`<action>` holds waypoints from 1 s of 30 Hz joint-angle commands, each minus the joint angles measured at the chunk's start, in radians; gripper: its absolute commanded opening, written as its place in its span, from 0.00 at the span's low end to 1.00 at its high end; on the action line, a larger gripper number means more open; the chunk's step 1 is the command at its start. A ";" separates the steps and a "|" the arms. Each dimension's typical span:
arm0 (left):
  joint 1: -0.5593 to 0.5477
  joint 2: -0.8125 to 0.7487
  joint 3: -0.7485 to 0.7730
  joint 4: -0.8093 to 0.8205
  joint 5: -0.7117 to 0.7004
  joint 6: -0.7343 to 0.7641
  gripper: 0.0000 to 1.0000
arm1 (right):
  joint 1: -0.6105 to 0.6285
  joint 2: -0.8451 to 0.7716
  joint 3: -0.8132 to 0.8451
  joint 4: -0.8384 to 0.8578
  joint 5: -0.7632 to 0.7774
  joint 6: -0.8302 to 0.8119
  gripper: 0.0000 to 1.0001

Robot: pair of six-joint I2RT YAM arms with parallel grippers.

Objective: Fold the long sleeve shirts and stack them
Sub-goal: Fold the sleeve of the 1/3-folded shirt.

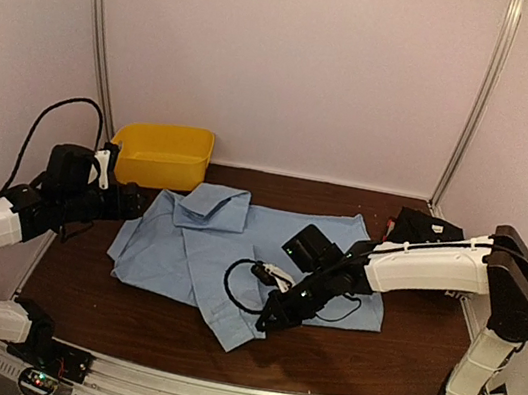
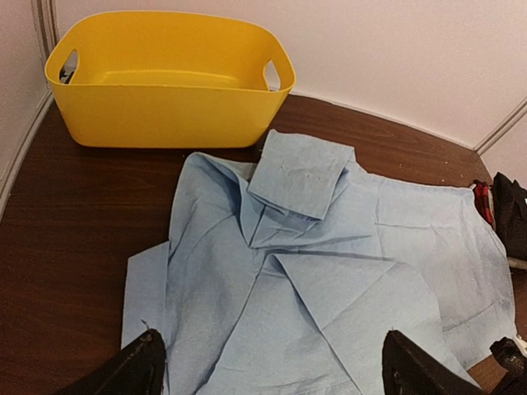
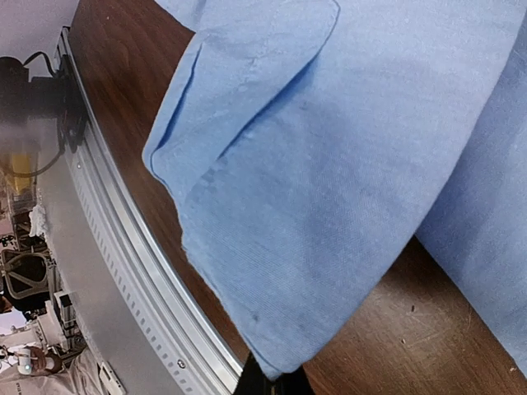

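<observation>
Your right gripper (image 1: 266, 322) is pressed together on the near edge of the light blue shirt (image 1: 236, 244) — in the wrist view a corner of the cloth runs right down into it. The shirt lies spread across the middle of the dark wood surface (image 1: 122, 316), w/ a folded flap at its back-left corner, near the yellow bin (image 1: 162, 168). Your left gripper (image 1: 131, 202) is spread wide — it hovers over the shirt's left edge (cloth just below it). The black shirt (image 1: 427, 228) sits folded at the back right, behind the right arm.
</observation>
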 commanded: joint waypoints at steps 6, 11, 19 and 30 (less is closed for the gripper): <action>-0.003 0.014 -0.023 0.084 0.040 -0.005 0.93 | -0.040 -0.036 -0.015 -0.107 0.126 -0.040 0.00; -0.003 0.003 -0.031 0.082 0.033 -0.003 0.93 | -0.077 -0.021 -0.011 -0.158 0.187 -0.063 0.00; -0.003 -0.015 -0.037 0.074 0.019 -0.001 0.93 | -0.113 0.004 0.032 -0.240 0.290 -0.094 0.05; -0.003 0.002 -0.040 0.082 0.032 0.002 0.94 | -0.109 -0.154 -0.092 -0.153 0.404 0.074 0.31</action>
